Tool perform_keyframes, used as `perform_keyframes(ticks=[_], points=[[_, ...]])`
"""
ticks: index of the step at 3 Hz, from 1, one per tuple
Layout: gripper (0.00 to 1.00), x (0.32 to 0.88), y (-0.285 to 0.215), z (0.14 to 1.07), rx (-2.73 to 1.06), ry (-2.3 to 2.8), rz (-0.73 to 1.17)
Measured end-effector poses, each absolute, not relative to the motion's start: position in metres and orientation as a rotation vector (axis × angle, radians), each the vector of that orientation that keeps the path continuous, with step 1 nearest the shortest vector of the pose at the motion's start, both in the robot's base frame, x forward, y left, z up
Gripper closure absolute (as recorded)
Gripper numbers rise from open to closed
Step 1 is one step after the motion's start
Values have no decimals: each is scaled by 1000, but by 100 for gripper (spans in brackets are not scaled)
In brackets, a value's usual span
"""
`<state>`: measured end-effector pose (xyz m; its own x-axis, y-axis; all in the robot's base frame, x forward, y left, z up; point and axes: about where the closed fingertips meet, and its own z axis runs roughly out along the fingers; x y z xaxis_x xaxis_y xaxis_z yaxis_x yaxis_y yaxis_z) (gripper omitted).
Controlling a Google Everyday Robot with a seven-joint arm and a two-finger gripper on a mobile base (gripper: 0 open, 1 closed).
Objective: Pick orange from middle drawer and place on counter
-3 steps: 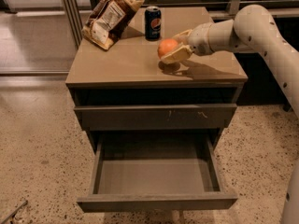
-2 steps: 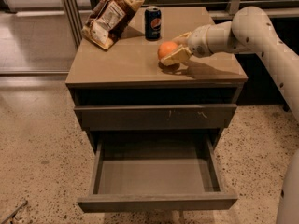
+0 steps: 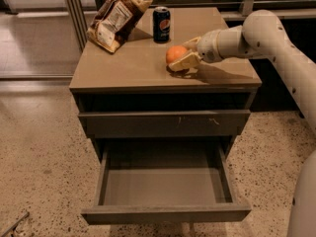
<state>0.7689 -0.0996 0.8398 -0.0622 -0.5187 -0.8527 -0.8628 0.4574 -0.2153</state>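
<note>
Claw (image 3: 178,60) over counter (image 3: 128,70); can (image 3: 161,24), bag (image 3: 116,18) behind

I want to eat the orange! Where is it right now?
In the camera view, the orange is held in the gripper at the right half of the counter, just in front of the soda can.

orange (image 3: 176,53) in gripper (image 3: 179,57) over counter (image 3: 123,70), drawer (image 3: 165,214) open

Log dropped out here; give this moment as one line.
gripper: at orange, right side of counter | orange: on or above counter | middle drawer: open, empty | Pepsi can, snack bag: counter rear
</note>
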Motion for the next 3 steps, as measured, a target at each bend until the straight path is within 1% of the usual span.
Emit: perform_keyframes(ticks=[1, 3], points=[[81, 769, -100, 840, -1193, 1724, 438], [34, 769, -100, 840, -1193, 1724, 438]])
